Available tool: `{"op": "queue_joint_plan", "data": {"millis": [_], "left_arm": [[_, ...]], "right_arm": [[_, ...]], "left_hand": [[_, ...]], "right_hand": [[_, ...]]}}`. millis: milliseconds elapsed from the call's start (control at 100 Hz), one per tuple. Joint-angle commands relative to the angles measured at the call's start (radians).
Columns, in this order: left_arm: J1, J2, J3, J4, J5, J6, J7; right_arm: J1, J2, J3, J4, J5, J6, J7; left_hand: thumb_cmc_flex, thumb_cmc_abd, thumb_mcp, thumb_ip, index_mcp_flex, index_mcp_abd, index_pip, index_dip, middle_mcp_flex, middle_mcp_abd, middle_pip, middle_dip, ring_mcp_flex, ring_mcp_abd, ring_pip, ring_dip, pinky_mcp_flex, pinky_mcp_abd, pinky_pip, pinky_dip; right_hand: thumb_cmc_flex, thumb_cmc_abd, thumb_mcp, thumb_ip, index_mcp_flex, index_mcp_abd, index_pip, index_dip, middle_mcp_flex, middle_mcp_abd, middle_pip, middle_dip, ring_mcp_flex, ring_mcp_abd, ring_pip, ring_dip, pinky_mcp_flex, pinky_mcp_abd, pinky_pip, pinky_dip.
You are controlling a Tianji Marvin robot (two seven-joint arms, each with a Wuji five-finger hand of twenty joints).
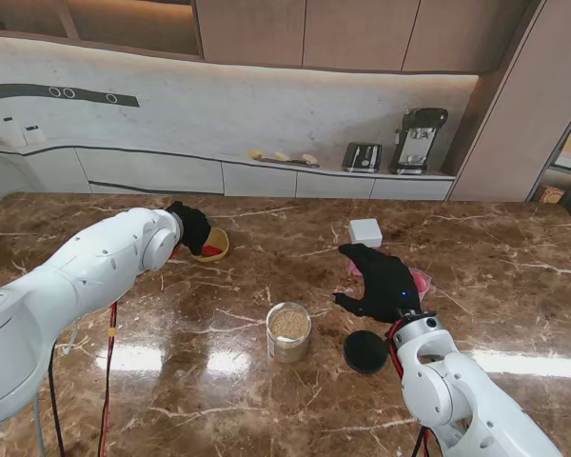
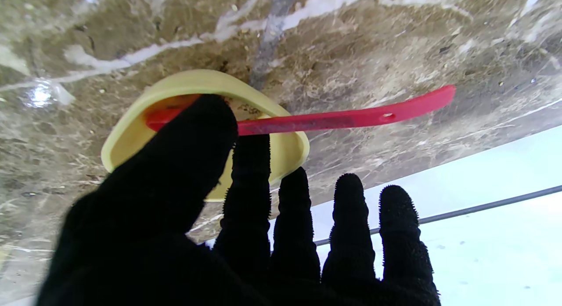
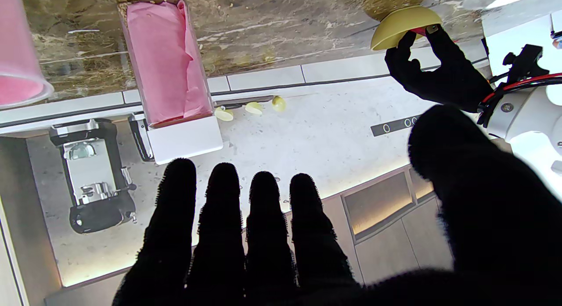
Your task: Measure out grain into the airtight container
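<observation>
left hand (image 2: 184, 218), black-gloved, sat at the yellow plastic bowl (image 2: 290, 150) on the brown marble tabletop (image 1: 219, 343), thumb over the bowl end of the red plastic scoop (image 2: 342, 118) lying in it; whether it truly pinched the scoop i could not tell. right hand (image 1: 385, 283) hovered spread, holding nothing, beside a pink-lined clear box (image 3: 164, 62). clear glass container (image 1: 289, 331), already holding grain, stood open mid-table, its round black lid (image 1: 365, 351) just beside. step judged: laying the scoop back in the bowl. next: let go of the scoop, leave it in the bowl.
</observation>
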Motion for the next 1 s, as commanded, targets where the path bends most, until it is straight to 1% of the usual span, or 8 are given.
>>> {"op": "queue_joint_plan", "data": {"millis": [0,170,400,560,610,800,900,990], "left_arm": [[-0.008,-0.006,0.002,0.006,0.001,0.002,-0.001],[-0.004,-0.003,0.001,0.0,0.005,0.009,0.001],[0.002,-0.002,-0.001,-0.007,0.005,0.019,-0.001],[0.003,0.001,-0.001,-0.011,0.008,0.019,-0.002],[0.004,0.001,-0.002,-0.012,0.008,0.019,-0.002],[0.006,0.007,-0.006,-0.026,0.007,0.031,-0.02],[0.008,0.008,-0.009,-0.028,0.007,0.035,-0.019],[0.011,0.007,-0.014,-0.027,0.007,0.04,-0.012]], "right_arm": [[-0.006,-0.003,0.002,0.007,0.005,0.002,0.009],[-0.006,-0.004,0.002,0.009,0.005,0.002,0.006],[-0.006,-0.004,0.003,0.009,0.006,0.002,0.005],[-0.008,-0.004,0.004,0.009,0.006,0.002,0.003],[-0.007,-0.004,0.004,0.01,0.006,0.002,0.002],[-0.007,-0.004,0.004,0.009,0.007,0.0,0.005],[-0.007,-0.004,0.004,0.009,0.008,0.001,0.005],[-0.007,-0.004,0.004,0.009,0.008,0.001,0.006]], "left_hand": [[0.052,-0.021,-0.031,-0.02,0.043,-0.017,0.054,0.012,0.026,0.001,0.018,0.001,0.029,0.014,0.034,-0.007,0.007,-0.002,0.04,-0.006],[0.058,-0.017,-0.034,-0.017,0.047,-0.042,0.124,0.051,0.036,0.0,0.021,0.004,0.039,0.016,0.037,-0.007,0.007,0.012,0.06,0.005],[0.081,0.034,-0.026,-0.01,0.065,-0.066,0.183,0.095,0.051,-0.001,0.023,0.005,0.051,0.017,0.04,-0.004,0.005,0.021,0.071,0.016],[0.108,0.064,-0.043,-0.011,0.043,-0.053,0.202,0.152,0.053,0.0,0.024,0.006,0.053,0.019,0.04,-0.002,-0.007,0.029,0.055,0.014],[0.118,0.079,-0.06,-0.014,0.028,-0.038,0.183,0.21,0.05,0.002,0.025,0.006,0.052,0.02,0.041,0.001,-0.01,0.033,0.045,0.013],[0.159,0.152,-0.136,-0.017,-0.035,-0.007,0.151,0.336,0.026,0.02,0.027,0.008,0.033,0.022,0.036,-0.001,-0.028,0.036,0.018,0.012],[0.192,0.181,-0.185,-0.012,-0.048,-0.008,0.136,0.37,0.027,0.021,0.029,0.007,0.035,0.022,0.037,-0.001,-0.031,0.035,0.011,0.013],[0.205,0.195,-0.193,-0.012,-0.047,-0.006,0.137,0.378,0.038,0.012,0.034,0.008,0.042,0.023,0.042,0.001,-0.032,0.037,0.01,0.014]], "right_hand": [[-0.031,0.015,0.028,0.016,0.018,-0.016,-0.008,-0.014,-0.01,0.002,-0.016,-0.015,-0.006,0.003,-0.006,-0.011,0.002,0.007,0.007,0.003],[-0.031,0.017,0.031,0.016,0.018,-0.017,-0.008,-0.014,-0.01,0.002,-0.016,-0.015,-0.004,0.005,-0.005,-0.011,0.004,0.008,0.009,0.004],[-0.034,0.02,0.039,0.016,0.018,-0.018,-0.009,-0.014,-0.009,0.004,-0.015,-0.014,-0.003,0.004,-0.005,-0.01,0.005,0.008,0.01,0.005],[-0.034,0.019,0.042,0.015,0.018,-0.018,-0.009,-0.014,-0.009,0.003,-0.015,-0.014,-0.002,0.003,-0.004,-0.01,0.005,0.007,0.011,0.006],[-0.035,0.019,0.043,0.015,0.018,-0.018,-0.009,-0.014,-0.009,0.002,-0.015,-0.015,-0.001,0.005,-0.004,-0.01,0.005,0.007,0.011,0.006],[-0.037,0.021,0.046,0.014,0.018,-0.019,-0.009,-0.015,-0.009,0.003,-0.015,-0.015,-0.001,0.004,-0.004,-0.009,0.006,0.006,0.011,0.006],[-0.036,0.021,0.049,0.014,0.018,-0.018,-0.009,-0.015,-0.009,0.004,-0.014,-0.015,-0.001,0.004,-0.003,-0.009,0.007,0.006,0.011,0.006],[-0.037,0.022,0.05,0.014,0.019,-0.018,-0.009,-0.015,-0.008,0.003,-0.014,-0.015,-0.001,0.006,-0.004,-0.009,0.006,0.006,0.011,0.006]]}}
